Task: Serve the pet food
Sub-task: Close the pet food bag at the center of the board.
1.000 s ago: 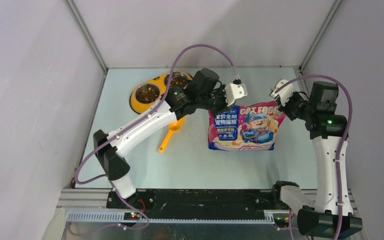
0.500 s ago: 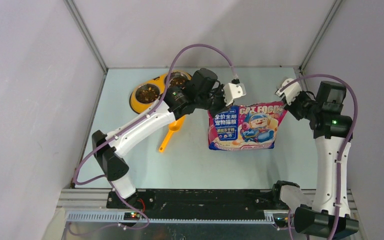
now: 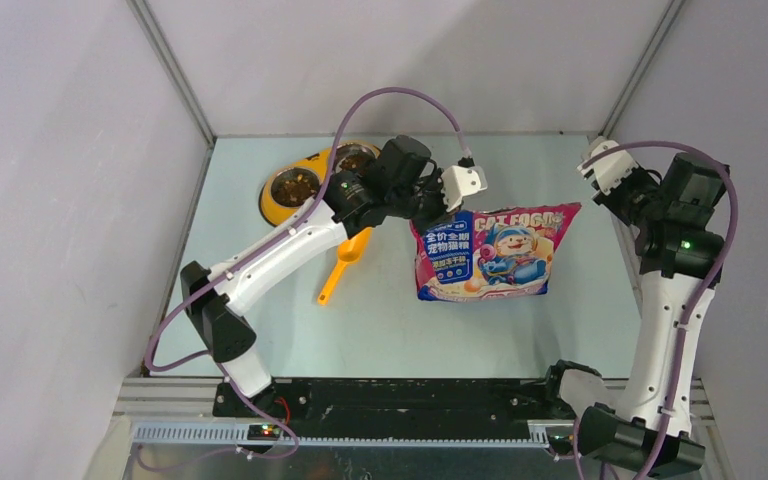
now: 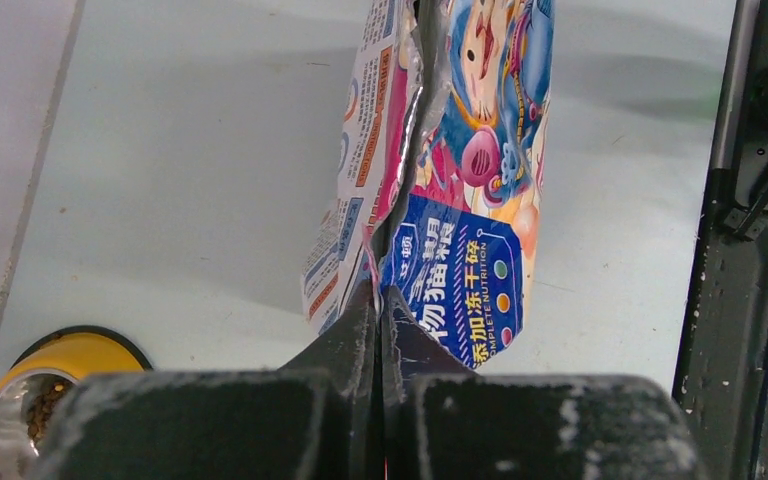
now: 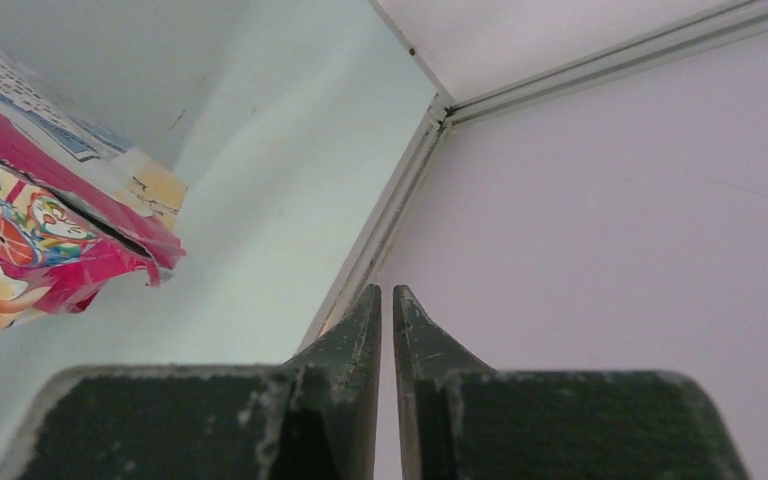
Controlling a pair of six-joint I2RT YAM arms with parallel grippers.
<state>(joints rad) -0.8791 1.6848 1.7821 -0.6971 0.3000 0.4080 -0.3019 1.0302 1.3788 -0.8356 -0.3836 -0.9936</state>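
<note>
My left arm reaches from its base at the near left corner diagonally across the worktop [image 3: 380,320], its wrist bent to the right near the centre. My left tool [image 3: 432,212] is clamped on the top left corner of the blue-and-pink pet food pouch [image 3: 490,255]. In the left wrist view the fingers [image 4: 355,330] press together on the crinkled edge. The pouch slopes away from that corner toward the near side, printed face up, its top seam split open.

My right arm stands tall from the near right base, its forearm angled toward the far right corner. My right tool [image 3: 605,170] is narrowed to a thin slit, holds nothing, and sits apart from the pouch's top right corner.

Dark kibble [image 3: 295,187] lies in both steel bowls of the yellow feeder [image 3: 272,212], far left of the pouch. An orange scoop [image 3: 345,262] lies just near of the feeder.
</note>
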